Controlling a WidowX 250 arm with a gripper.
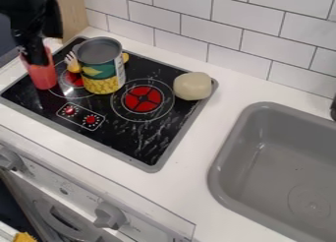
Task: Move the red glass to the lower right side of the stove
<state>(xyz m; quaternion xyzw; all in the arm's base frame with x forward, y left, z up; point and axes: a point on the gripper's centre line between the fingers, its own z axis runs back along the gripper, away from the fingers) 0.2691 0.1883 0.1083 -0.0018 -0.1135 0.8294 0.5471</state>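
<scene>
black metal claw (35,58) at tall red glass (43,76), left on black glass-topped stove (141,137). can't tell if it's pinching. confirm grip, lift clear, keep upright.

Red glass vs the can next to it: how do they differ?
- Surface: the red glass is plain, see-through red; the can is opaque, with a yellow and green label.
- Girth: the glass is slimmer, the can clearly wider.
- Top: the gripper is at the glass's upper part; the can's grey round top is uncovered.

Shared: both are roughly upright, at the left part of the stovetop.
</scene>
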